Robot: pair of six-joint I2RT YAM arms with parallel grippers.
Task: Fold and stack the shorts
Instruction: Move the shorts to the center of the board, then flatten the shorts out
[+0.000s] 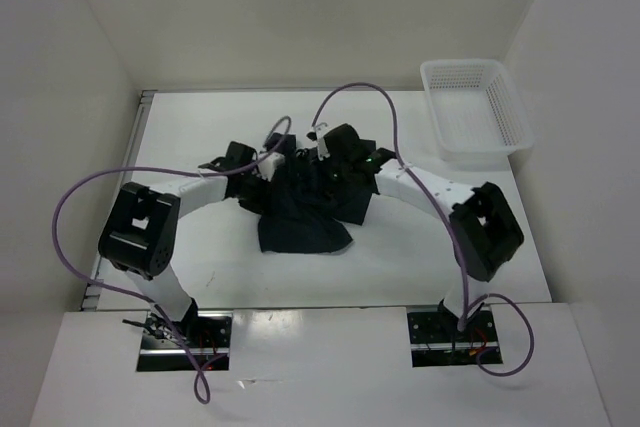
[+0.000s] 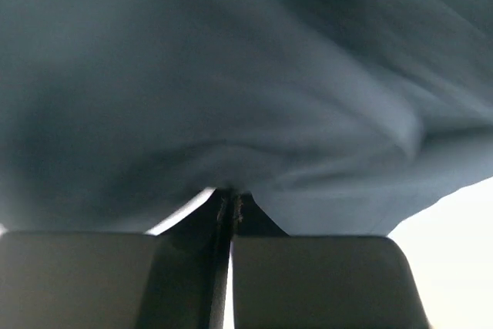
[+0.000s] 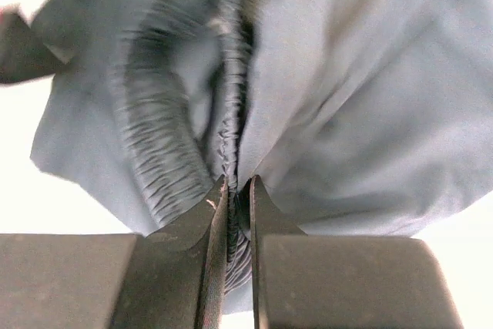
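Note:
The dark navy shorts hang bunched at the table's middle, held up at the top by both grippers, the lower part resting on the table. My left gripper is shut on an edge of the cloth; its jaws are pressed together with fabric between the tips. My right gripper is shut on the gathered waistband, which runs down between its jaws. The two grippers are close together above the shorts.
A white mesh basket stands at the back right of the white table. White walls close in the left, back and right. Purple cables loop over both arms.

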